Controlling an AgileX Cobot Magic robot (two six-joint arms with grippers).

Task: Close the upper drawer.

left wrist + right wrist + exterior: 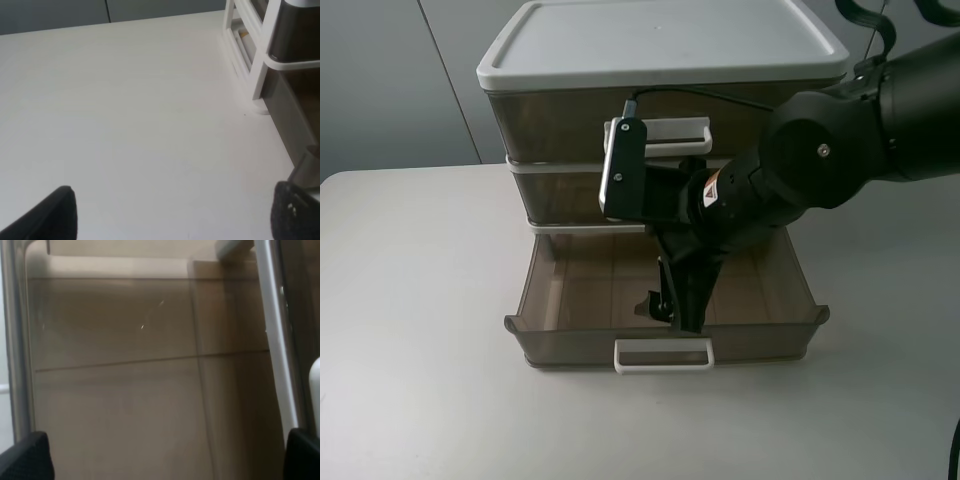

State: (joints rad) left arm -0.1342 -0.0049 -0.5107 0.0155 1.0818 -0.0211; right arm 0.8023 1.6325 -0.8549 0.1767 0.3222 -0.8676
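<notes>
The three-tier unit (665, 45) stands at the table's back. The upper drawer (560, 195), the shallow smoky-brown middle tier, looks pushed in flush; my right arm hides its handle. Below it a similar brown drawer (580, 290) with a white loop handle (663, 355) is pulled far out. My right gripper (675, 315) hangs open and empty inside that open drawer near its front wall. The right wrist view shows the gripper (160, 460) over the brown drawer floor (125, 390). My left gripper (170, 215) is open and empty above the bare table, left of the unit.
The taller top tier (550, 125) with its wide white handle (660, 135) is shut. In the left wrist view the unit's white frame post (262, 55) and the open drawer's side (295, 120) stand close to my left gripper. The white table (410, 330) surrounds the unit.
</notes>
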